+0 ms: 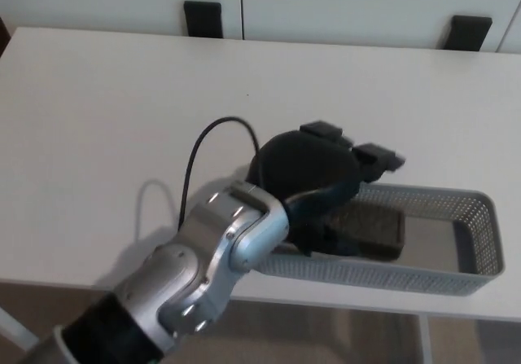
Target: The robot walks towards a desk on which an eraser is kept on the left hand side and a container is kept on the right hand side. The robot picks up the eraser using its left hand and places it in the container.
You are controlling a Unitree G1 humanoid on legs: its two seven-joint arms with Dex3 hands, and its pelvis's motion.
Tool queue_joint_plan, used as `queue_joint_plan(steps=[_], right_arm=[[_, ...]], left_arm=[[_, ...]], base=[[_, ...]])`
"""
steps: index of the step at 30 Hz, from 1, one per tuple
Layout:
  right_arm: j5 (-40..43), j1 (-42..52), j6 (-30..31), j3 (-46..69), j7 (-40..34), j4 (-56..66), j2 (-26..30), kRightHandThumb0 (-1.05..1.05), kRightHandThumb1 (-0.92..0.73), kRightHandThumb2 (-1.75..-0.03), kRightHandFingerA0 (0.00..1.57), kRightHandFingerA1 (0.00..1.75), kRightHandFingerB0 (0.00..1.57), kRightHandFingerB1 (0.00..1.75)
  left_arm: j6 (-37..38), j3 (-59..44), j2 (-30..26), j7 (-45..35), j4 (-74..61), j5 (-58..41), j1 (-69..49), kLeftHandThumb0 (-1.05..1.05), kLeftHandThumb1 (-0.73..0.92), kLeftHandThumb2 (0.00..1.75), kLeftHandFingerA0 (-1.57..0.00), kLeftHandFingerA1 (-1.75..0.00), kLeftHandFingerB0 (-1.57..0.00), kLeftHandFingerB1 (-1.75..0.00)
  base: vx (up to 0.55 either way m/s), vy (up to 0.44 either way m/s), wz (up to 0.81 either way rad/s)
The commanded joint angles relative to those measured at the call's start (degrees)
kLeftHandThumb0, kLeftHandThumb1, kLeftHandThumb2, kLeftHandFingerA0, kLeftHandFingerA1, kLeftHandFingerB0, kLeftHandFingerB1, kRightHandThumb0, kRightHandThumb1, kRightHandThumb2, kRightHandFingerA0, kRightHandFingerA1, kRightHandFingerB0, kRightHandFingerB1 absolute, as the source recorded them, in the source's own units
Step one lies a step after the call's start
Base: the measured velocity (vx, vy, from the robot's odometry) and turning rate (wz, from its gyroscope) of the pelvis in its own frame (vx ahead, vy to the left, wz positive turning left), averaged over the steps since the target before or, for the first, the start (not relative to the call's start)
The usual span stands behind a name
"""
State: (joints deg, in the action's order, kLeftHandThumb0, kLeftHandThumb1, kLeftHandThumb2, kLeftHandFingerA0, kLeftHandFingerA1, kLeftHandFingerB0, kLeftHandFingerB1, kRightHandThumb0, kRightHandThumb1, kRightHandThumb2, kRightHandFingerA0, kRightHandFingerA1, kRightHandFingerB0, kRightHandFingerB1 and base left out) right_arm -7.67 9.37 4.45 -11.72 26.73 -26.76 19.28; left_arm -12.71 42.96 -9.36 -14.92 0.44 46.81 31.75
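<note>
Eraser lowered into the basket, hand opened to release

Placement is the step in hand. Over the left half of the grey mesh container, which sits on the near right part of the white desk, the left hand hangs with its black back turned up to the camera. Below it the dark eraser lies inside the container, low against the floor of the left half, its right end showing clear of the hand. Thumb and lower fingers reach down at the eraser's left end, and I judge the hand is letting go of it, though the contact itself is partly hidden (two fingertips on the far side stick out over the far rim). The right hand is not in view.

Next, by my reading: lift straight up so nothing catches the mesh wall or drags the container along the desk.
</note>
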Motion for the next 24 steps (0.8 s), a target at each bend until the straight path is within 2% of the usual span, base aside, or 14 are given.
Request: queue_joint_plan(steps=[1, 2, 6, 8, 9, 10, 11, 13, 14, 17, 18, 19, 23, 24], right_arm=[[-0.7, 0.7, 2.2, -0.1, 0.0, 2.0, 1.4, -0.34, -0.69, -0.60, 0.57, 0.45, 0.39, 0.38], [-0.7, 0.7, 2.3, -0.2, 0.2, 2.1, 1.5, -0.33, -0.69, -0.60, 0.57, 0.45, 0.39, 0.38], [-0.9, 0.6, 1.9, -0.5, 0.2, 1.6, 1.6, -0.34, -0.69, -0.60, 0.57, 0.45, 0.39, 0.38], [-1.4, 0.7, 1.6, -0.8, -0.4, 1.3, 1.5, -0.34, -0.67, -0.59, 0.58, 0.45, 0.39, 0.38], [-1.4, 0.9, 1.7, -0.9, -0.5, 1.3, 1.4, -0.34, -0.67, -0.59, 0.57, 0.45, 0.39, 0.38], [-1.4, 0.9, 1.8, -0.8, -0.5, 1.4, 1.4, -0.34, -0.67, -0.59, 0.57, 0.45, 0.39, 0.38], [-1.3, 0.7, 1.9, -0.7, -0.4, 1.4, 1.4, -0.33, -0.68, -0.60, 0.56, 0.45, 0.39, 0.38], [-1.1, 0.5, 2.3, -0.6, -0.2, 1.6, 1.3, -0.32, -0.68, -0.60, 0.56, 0.45, 0.38, 0.38], [-0.8, 0.3, 2.3, -0.3, -0.1, 1.4, 1.2, -0.32, -0.69, -0.60, 0.56, 0.45, 0.38, 0.38], [-0.5, 0.1, 1.9, -0.2, 0.2, 0.4, 1.3, -0.34, -0.68, -0.60, 0.57, 0.45, 0.38, 0.38], [-0.7, 0.3, 1.9, -0.2, 0.3, 0.6, 1.7, -0.35, -0.68, -0.60, 0.57, 0.44, 0.38, 0.37], [-0.8, 0.7, 1.9, -0.4, 0.2, 0.6, 1.5, -0.35, -0.68, -0.60, 0.57, 0.44, 0.38, 0.38], [-0.3, 0.3, 0.7, 0.4, -0.7, -1.8, 1.2, -0.30, -0.68, -0.60, 0.56, 0.45, 0.39, 0.39], [-0.2, 0.4, 0.4, 0.6, -0.9, -2.5, 0.9, -0.30, -0.67, -0.59, 0.57, 0.45, 0.39, 0.39]], left_arm=[[-0.4, 1.3, -1.9, -1.3, -0.1, 7.8, 2.4, -1.03, 0.74, 0.62, 0.00, 0.00, 0.00, 0.00], [-0.4, 1.4, -2.5, -1.0, -0.9, 8.7, 2.2, -1.01, 0.55, 0.93, 0.00, 0.00, 0.00, 0.00], [-0.2, 0.9, -4.2, -2.1, -3.2, 10.8, 2.1, -1.05, 0.77, 0.64, 0.00, 0.00, 0.00, 0.00], [0.0, -0.6, -5.1, -2.8, -6.8, 10.1, 0.7, -1.05, 0.62, 1.06, 0.00, 0.00, 0.00, -0.04], [0.0, -0.8, -5.3, -3.1, -7.7, 10.2, 0.3, -1.05, 0.81, 0.64, 0.00, 0.00, 0.00, 0.00], [0.0, -1.3, -5.6, -3.3, -9.2, 10.0, -0.2, -1.04, 0.62, 1.06, 0.00, 0.00, 0.00, -0.04], [1.0, -3.6, -6.1, -3.3, -13.6, 7.2, -2.0, -1.02, 0.77, 0.66, 0.00, 0.00, 0.00, 0.00], [2.7, -7.6, -7.1, -4.8, -21.3, 1.7, -4.9, -1.00, 0.75, 0.63, 0.00, 0.00, 0.00, -0.01], [2.6, -10.0, -7.4, -6.7, -25.6, -2.2, -6.5, -0.94, 0.56, 0.95, 0.00, 0.00, 0.00, -0.12], [-0.3, -18.6, -7.5, -14.5, -38.8, -19.0, -12.0, -0.92, 0.62, 1.00, -0.10, -0.10, -0.10, -0.29], [-4.2, -22.0, -6.3, -18.2, -42.9, -26.1, -13.8, -0.39, 0.32, 0.96, 0.00, -0.49, 0.00, -0.48], [-8.7, -28.0, -5.1, -22.9, -46.8, -37.2, -16.1, -0.82, 0.75, 0.64, -0.25, -0.30, -0.31, -0.32], [-13.5, -46.4, -11.8, -36.1, -47.1, -69.8, -21.8, -0.98, 0.71, 0.90, -0.57, -0.44, -0.64, -0.46], [-14.3, -49.9, -14.8, -39.4, -46.3, -76.0, -22.6, -0.93, 0.90, 0.68, -0.66, -0.39, -0.66, -0.39]], base=[[0.00, 0.000, 0.00], [0.00, 0.000, 0.00], [0.00, 0.000, 0.00], [0.00, 0.000, 0.00], [0.00, 0.000, 0.00], [0.00, 0.000, 0.00], [0.00, 0.000, 0.00], [0.00, 0.000, 0.00], [0.00, 0.000, 0.00], [0.00, 0.000, 0.00], [0.00, 0.000, 0.00], [0.00, 0.000, 0.00], [0.00, 0.000, 0.00], [0.00, 0.000, 0.00]])
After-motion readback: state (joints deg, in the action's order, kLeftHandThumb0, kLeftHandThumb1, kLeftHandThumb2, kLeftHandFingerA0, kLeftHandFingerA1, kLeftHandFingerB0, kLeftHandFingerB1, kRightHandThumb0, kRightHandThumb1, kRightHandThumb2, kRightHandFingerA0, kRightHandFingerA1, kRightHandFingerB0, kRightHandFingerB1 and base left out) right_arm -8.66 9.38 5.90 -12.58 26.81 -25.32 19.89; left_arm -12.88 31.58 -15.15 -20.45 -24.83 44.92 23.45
